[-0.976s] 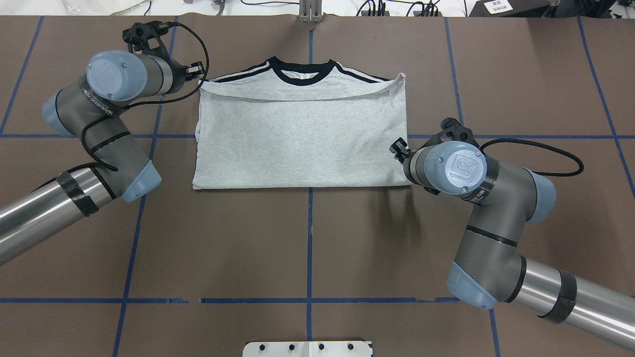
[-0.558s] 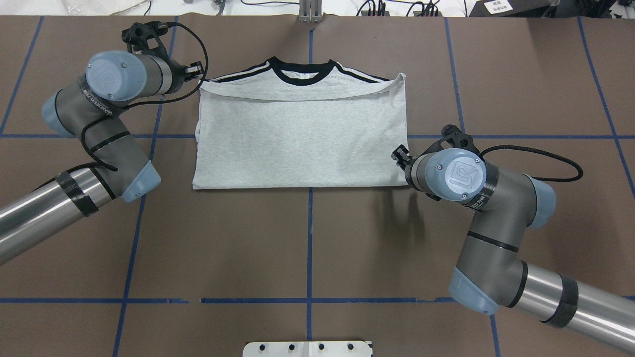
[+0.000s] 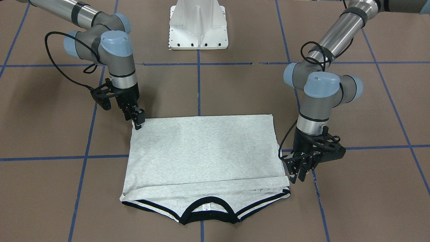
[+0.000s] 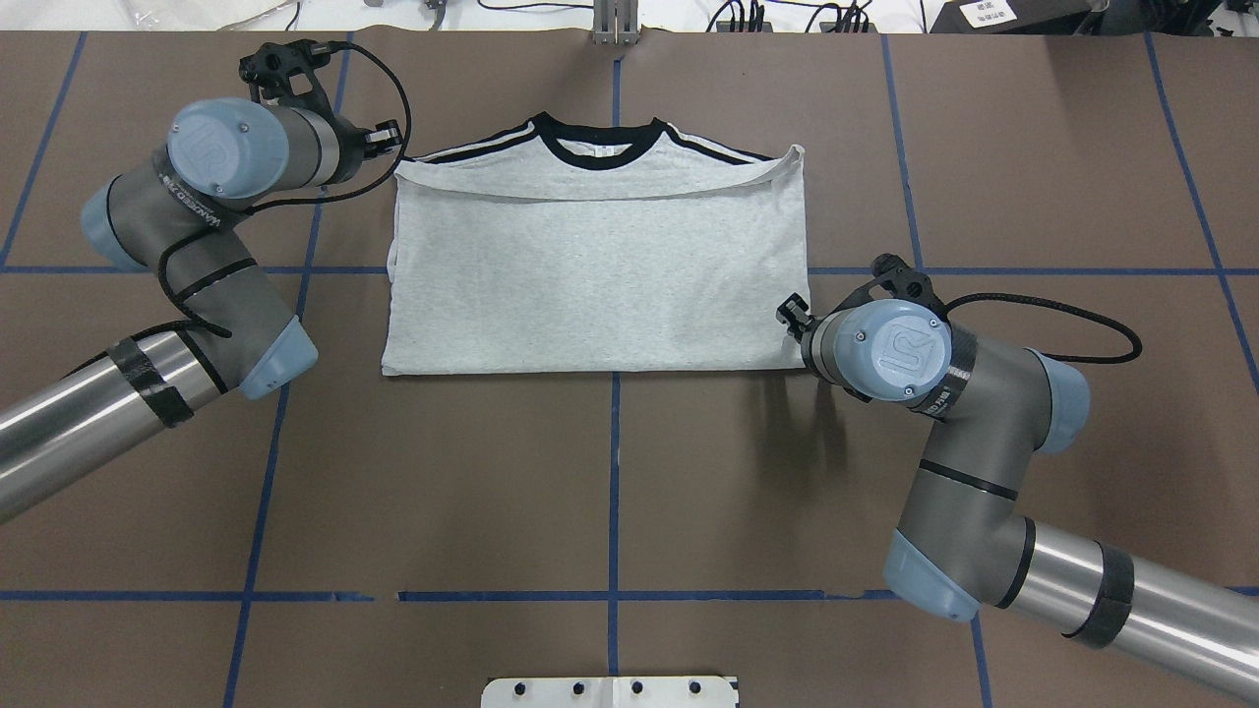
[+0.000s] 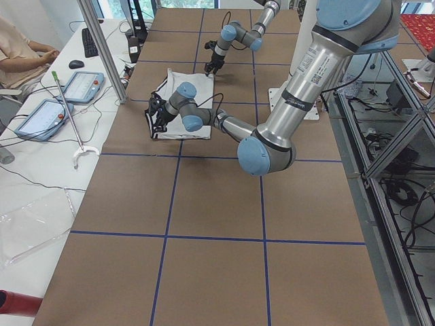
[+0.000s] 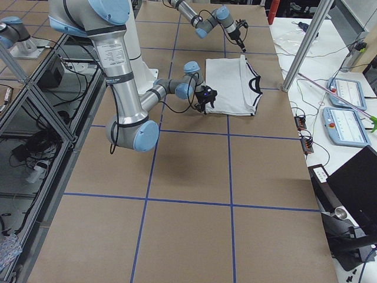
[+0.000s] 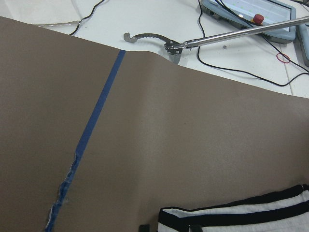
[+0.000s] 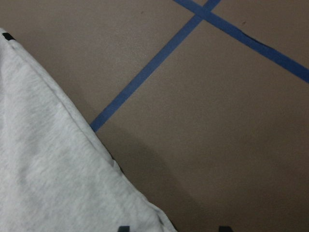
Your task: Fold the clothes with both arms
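The right jaws are standing apart, tips pointing down at the near-right corner of the T-shirt. In the right wrist view the edge of that grey corner is running between the two fingertips, one tip over the cloth and the other over bare worktop. Whether they are touching the cloth cannot be told. The left jaws are also standing apart, hanging just beside the shirt's far-left corner. The left wrist view is showing the end of the black-and-white striped trim right at the tips. The T-shirt is lying flat in the middle of the worktop, folded into a rectangle with its lower part laid up over the front and the black collar pointing to the far side. The right arm is reaching in from the near right, the left arm from the near left. Blue tape lines are crossing the brown worktop under the shirt.
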Controlling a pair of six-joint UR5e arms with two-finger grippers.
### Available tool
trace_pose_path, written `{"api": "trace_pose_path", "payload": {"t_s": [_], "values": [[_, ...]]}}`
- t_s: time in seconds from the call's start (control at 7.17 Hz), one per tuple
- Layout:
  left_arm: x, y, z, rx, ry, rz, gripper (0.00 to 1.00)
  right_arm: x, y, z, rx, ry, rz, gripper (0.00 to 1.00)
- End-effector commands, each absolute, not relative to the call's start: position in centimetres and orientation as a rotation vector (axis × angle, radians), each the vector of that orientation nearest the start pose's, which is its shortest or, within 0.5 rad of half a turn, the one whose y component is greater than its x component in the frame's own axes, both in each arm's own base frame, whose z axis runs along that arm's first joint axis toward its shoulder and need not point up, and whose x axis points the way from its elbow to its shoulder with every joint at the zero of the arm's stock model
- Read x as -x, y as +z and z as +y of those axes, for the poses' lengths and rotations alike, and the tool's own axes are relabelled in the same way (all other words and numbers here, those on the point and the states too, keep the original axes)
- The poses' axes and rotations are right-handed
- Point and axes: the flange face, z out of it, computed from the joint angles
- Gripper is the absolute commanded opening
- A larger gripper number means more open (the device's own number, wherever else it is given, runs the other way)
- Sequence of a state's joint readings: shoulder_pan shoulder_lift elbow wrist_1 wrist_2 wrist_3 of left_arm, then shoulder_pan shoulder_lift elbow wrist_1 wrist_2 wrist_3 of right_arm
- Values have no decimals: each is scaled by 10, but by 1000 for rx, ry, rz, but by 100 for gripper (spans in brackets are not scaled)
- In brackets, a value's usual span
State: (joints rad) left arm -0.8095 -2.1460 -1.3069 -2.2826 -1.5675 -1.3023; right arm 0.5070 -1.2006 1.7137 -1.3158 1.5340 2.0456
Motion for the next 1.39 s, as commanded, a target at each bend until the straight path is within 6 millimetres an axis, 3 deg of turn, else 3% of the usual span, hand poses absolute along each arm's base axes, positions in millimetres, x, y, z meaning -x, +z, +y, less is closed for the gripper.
{"api": "trace_pose_path", "payload": {"t_s": [0.0,0.14,0.56,0.84,0.98,1.12,1.26], "values": [[-415,366,-629,-534,-495,887,39,492,366,-429,-38,971,-805,43],[-415,366,-629,-534,-495,887,39,491,364,-429,-27,996,-812,0],[-415,365,-629,-535,-494,888,39,486,355,-428,-27,990,-832,0],[-414,356,-628,-539,-493,903,39,455,323,-409,-23,979,-902,0],[-409,345,-623,-552,-489,926,39,435,312,-370,6,938,-886,0],[-407,335,-620,-558,-488,942,39,434,293,-333,33,886,-849,0],[-406,333,-618,-558,-485,949,39,435,276,-282,74,804,-774,0]]}}
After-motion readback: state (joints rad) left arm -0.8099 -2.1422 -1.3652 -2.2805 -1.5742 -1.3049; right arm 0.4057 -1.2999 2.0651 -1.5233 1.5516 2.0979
